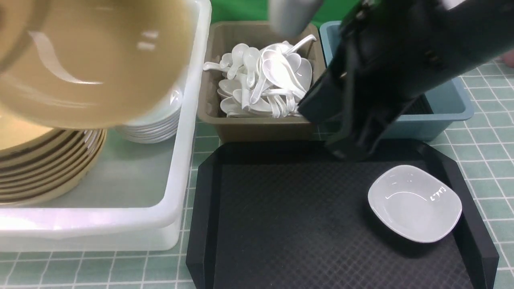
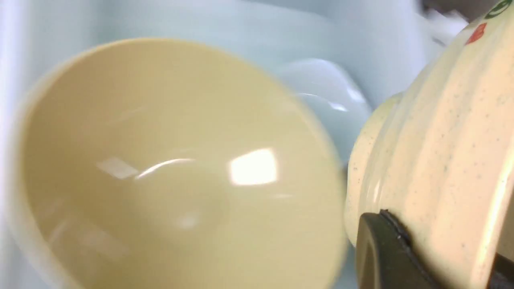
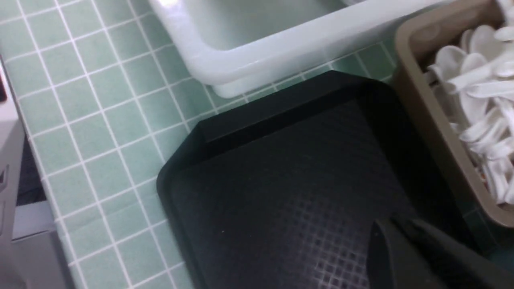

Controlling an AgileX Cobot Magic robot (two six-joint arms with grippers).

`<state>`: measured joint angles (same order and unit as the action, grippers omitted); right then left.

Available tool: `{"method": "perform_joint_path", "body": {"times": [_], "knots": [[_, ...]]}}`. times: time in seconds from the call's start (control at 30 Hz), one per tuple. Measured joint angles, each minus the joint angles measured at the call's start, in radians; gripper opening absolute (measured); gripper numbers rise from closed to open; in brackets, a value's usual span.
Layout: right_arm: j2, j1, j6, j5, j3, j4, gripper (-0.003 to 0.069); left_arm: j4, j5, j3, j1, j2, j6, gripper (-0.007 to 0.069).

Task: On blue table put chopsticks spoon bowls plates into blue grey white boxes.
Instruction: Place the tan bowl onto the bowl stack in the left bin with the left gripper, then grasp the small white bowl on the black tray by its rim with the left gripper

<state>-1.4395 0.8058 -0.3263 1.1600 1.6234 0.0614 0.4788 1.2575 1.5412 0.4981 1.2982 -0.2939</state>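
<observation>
My left gripper (image 2: 441, 257) is shut on the rim of a mustard-yellow bowl (image 1: 92, 64), one black finger (image 2: 383, 249) pressed on its speckled outer wall (image 2: 441, 140). The bowl hangs tilted over the white box (image 1: 180, 160), above a stack of bowls (image 1: 44, 168) and a pile of white plates (image 1: 156, 124). One plate (image 1: 415, 202) lies on the black tray (image 1: 289, 216). Spoons (image 1: 273, 76) fill the grey box (image 1: 257, 130). My right gripper (image 1: 353, 148) hovers shut and empty over the tray's far edge, in front of the blue box (image 1: 449, 108). Some chopsticks are in view.
The tray sits on the blue table (image 1: 482, 152) just before the grey and blue boxes. My right arm (image 1: 401, 60) hides much of the blue box's inside. A grey machine edge (image 3: 12, 168) stands beside the table in the right wrist view.
</observation>
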Motion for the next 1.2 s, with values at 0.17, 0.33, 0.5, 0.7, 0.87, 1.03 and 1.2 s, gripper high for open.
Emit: {"method": "perform_joint_path", "body": {"times": [0.17, 0.33, 0.5, 0.7, 0.87, 1.03, 1.2], "knots": [[-0.032, 0.004, -0.001, -0.019, 0.000, 0.000, 0.0048, -0.001, -0.112, -0.085, 0.166, 0.000, 0.083, 0.0007], [-0.034, 0.004, -0.004, -0.014, 0.000, -0.001, 0.0048, -0.006, -0.170, -0.116, 0.173, 0.084, 0.096, 0.0008], [-0.034, 0.004, -0.019, 0.009, 0.000, -0.001, 0.0048, -0.006, -0.204, -0.120, 0.174, 0.213, 0.105, 0.0043], [-0.034, 0.004, -0.029, 0.013, 0.000, -0.001, 0.0048, -0.014, -0.201, -0.120, 0.174, 0.290, 0.084, 0.0240], [-0.034, 0.004, -0.044, 0.012, 0.000, -0.001, 0.0048, -0.013, -0.172, -0.101, 0.173, 0.291, 0.084, 0.0426], [-0.034, 0.004, -0.045, 0.012, 0.000, -0.001, 0.0048, -0.038, -0.079, 0.001, 0.173, 0.285, 0.090, 0.0558], [-0.034, 0.004, -0.046, 0.012, 0.000, -0.014, 0.0048, -0.048, -0.025, 0.164, 0.150, 0.242, 0.135, 0.0583]]}}
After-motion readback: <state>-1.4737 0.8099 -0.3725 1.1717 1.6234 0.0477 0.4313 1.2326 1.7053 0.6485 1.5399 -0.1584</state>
